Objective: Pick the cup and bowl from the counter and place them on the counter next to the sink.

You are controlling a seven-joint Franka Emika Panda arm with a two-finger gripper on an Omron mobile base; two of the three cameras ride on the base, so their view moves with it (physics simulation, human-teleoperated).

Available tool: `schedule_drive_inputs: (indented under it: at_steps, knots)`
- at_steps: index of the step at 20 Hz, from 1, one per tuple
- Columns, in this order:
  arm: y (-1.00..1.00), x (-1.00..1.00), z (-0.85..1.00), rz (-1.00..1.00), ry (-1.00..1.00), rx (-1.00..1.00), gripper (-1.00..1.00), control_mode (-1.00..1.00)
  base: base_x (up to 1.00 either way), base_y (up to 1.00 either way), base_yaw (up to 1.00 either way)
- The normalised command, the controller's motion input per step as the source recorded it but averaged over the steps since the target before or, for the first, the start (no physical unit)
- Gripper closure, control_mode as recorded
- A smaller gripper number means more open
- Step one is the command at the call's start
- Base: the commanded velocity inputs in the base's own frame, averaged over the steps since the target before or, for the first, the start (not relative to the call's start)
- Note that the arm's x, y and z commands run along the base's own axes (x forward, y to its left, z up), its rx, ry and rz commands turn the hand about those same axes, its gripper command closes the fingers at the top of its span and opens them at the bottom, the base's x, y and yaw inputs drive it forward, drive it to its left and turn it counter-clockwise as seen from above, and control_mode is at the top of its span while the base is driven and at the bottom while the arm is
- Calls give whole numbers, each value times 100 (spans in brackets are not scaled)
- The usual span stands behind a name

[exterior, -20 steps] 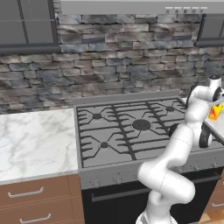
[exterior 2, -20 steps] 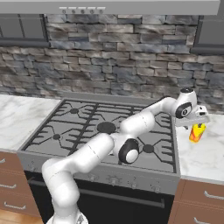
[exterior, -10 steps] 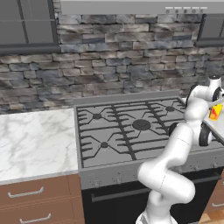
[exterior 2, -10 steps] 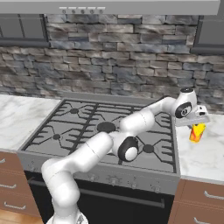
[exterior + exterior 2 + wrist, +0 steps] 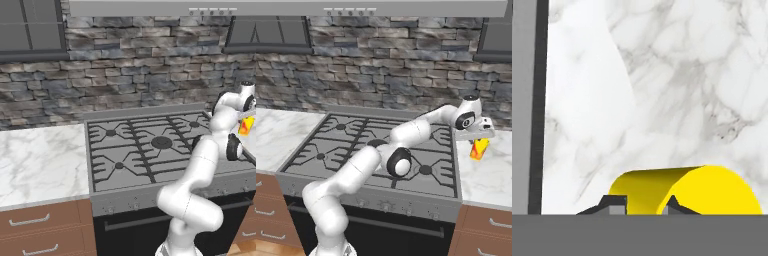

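One yellow cup (image 5: 479,148) is held tilted just off the white marble counter (image 5: 487,176) just past the right edge of the gas stovetop (image 5: 376,150), near that counter's left edge. A red-orange mark shows on its side in both base views, but it is too small to read as a letter or a brand. In the left base view the cup (image 5: 245,126) sits at the far right of the picture, partly behind the white arm.

One gripper (image 5: 479,135) reaches over the stovetop's right edge and holds the cup. In the hand view its two dark fingertips (image 5: 615,204) stand close together on the cup's (image 5: 712,190) wall — one outside the rim, one inside — so the jaws are pinching the cup's side. The cup's open mouth faces the hand camera, and the veined marble (image 5: 682,85) lies beyond it, with the dark edge strip of the stovetop (image 5: 539,100) along the left of that view.

Five burners can be counted on the stovetop under black grates. A second stretch of marble counter (image 5: 35,160) lies left of the stovetop, over brown wooden drawers (image 5: 45,230) — two handles visible there.
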Motion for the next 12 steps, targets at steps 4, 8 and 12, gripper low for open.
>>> schedule_drive_inputs:
  at_steps: [4,8,12]
  knots:
    - [39,-39,13,-9,0,0,100,-100,0,0,0]
    - [50,-70,19,-8,-1,0,100,-100,0,0,0]
    - [62,-73,41,-7,-7,0,100,-100,0,0,0]
